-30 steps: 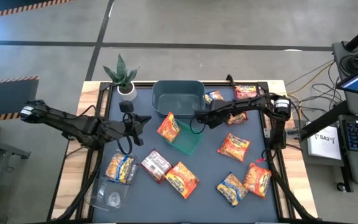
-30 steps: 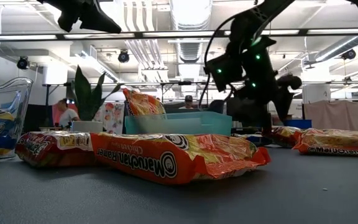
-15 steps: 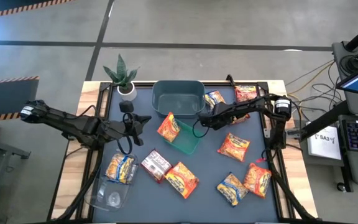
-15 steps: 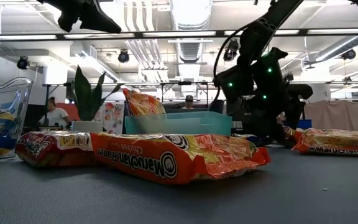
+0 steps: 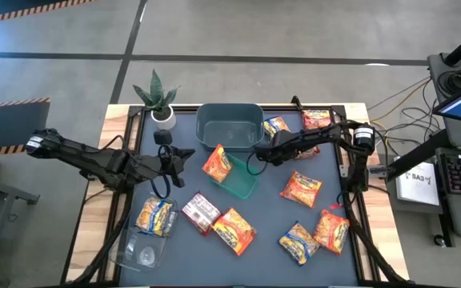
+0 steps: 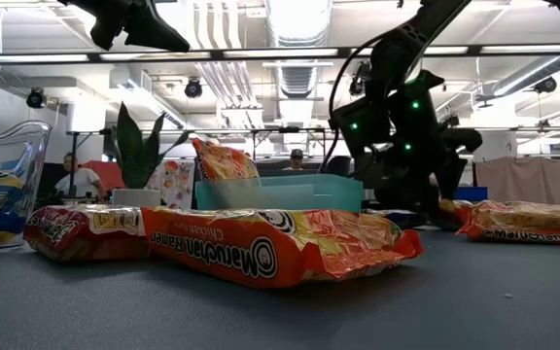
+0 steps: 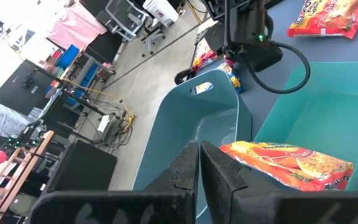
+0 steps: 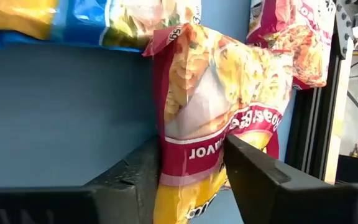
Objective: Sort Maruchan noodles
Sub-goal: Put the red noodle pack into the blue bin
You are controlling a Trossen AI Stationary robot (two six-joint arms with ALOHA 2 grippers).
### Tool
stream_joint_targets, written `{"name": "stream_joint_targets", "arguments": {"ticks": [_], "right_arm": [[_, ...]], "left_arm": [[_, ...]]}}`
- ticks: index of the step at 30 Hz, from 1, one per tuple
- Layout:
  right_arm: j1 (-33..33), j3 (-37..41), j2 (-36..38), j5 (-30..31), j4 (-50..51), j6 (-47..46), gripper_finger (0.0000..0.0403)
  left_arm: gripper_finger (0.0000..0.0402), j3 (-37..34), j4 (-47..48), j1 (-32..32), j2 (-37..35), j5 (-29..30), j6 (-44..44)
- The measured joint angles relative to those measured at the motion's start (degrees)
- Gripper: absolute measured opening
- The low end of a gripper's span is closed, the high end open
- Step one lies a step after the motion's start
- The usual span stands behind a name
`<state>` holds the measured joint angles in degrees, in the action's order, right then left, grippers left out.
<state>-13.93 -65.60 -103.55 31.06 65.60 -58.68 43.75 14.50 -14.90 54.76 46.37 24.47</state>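
Right gripper [image 8: 191, 180] sits at the far-right part of the table w/ a dark red-and-white packet [image 8: 219, 118] standing between its two fingers [image 8: 135, 177]. Both pads are still closing on the crinkly edge, so you're still getting a grip on it, though only on one end. Left gripper [image 7: 199, 163] hangs above the table's left-centre, clenched on nothing, looking down at the green tray [image 7: 303, 106] where an orange-red packet [image 7: 288, 163] already lies.

Other Maruchan packets: a yellow-and-blue one [image 8: 86, 22] just beside the red-and-white one, another dark red one [image 8: 291, 37] behind it near the table frame [image 8: 325, 93]. In the high view more orange packets [image 5: 301, 189] lie spread over the near-right and near-centre of the mat, and the grey-teal tub [image 5: 229, 124] stands at the back.

Risks, as I judge them: the hold will be on a slippery film edge, so the packet may slide out or swing when you lift. Neighbours are close; a fast pull could drag the yellow-and-blue one along. Watch the frame rail on the way out.
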Motion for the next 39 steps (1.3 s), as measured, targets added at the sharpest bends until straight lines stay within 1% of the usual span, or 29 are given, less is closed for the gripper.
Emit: {"name": "stream_joint_targets", "arguments": {"ticks": [4, 8, 14, 20, 33, 39], "right_arm": [[0.0, -0.6, 0.0, 0.0, 0.3, 0.5, 0.013], [0.0, -0.7, 0.0, 0.0, 0.6, 0.8, 0.0115], [0.0, -0.7, 0.0, 0.0, 1.1, 0.8, 0.011], [0.1, -0.7, 1.0, -0.6, 3.8, 0.8, 0.0109], [0.7, -0.7, 12.5, 1.7, 4.3, -0.7, 0.0106], [2.1, -0.7, 17.8, 4.1, 3.9, -1.5, 0.0106]], "left_arm": [[0.0, 0.0, 0.0, 0.0, 0.0, 0.0, 0.0], [0.0, 0.0, 0.0, 0.0, 0.0, 0.0, 0.0], [0.0, 0.0, 0.0, 0.0, 0.0, 0.0, 0.0], [0.0, 0.0, 0.0, 0.0, 0.0, 0.0, 0.0], [0.0, 0.0, 0.0, 0.0, 0.0, 0.0, 0.1], [0.0, 0.0, 0.0, 0.0, 0.0, 0.0, 0.1]]}}
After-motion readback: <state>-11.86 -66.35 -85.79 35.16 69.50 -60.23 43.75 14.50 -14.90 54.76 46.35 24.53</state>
